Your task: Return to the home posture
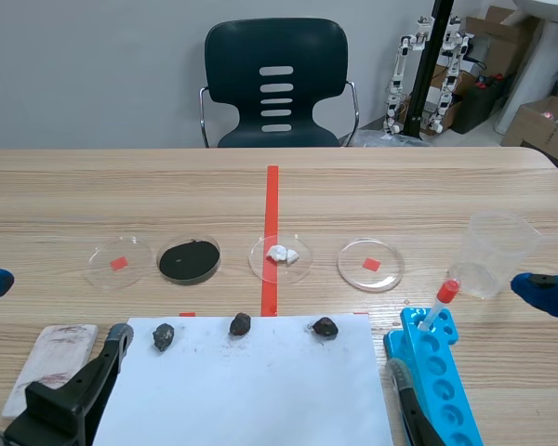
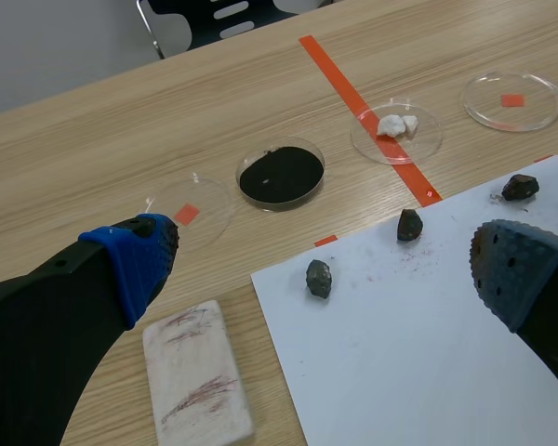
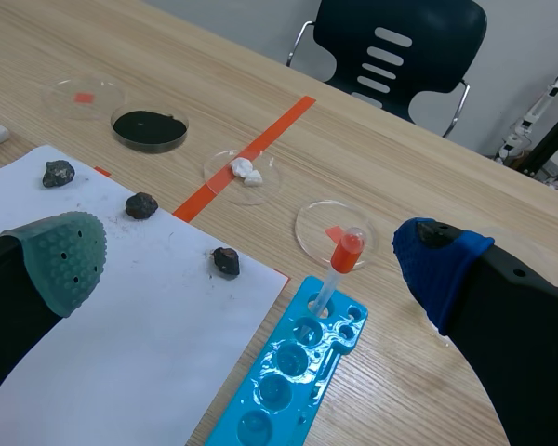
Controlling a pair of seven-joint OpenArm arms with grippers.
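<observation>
Both arms hover well above the near edge of the table. My left gripper [image 1: 56, 311] is open and holds nothing; in the left wrist view its fingers [image 2: 135, 255] straddle the near left part of the white paper [image 2: 418, 344]. My right gripper [image 1: 463, 327] is also open and empty, spread over the paper's right edge and the blue tube rack [image 3: 293, 372]. Three dark rocks [image 1: 241, 324] lie in a row along the paper's far edge, ahead of both grippers.
Beyond the paper stands a row of dishes: an empty one [image 1: 119, 261], one with black powder [image 1: 190, 259], one with white pieces [image 1: 281, 255], another empty one [image 1: 371, 264]. A red-capped tube [image 1: 441, 302] stands in the rack beside a clear cup [image 1: 495, 251]. A white block [image 1: 46, 362] lies near left.
</observation>
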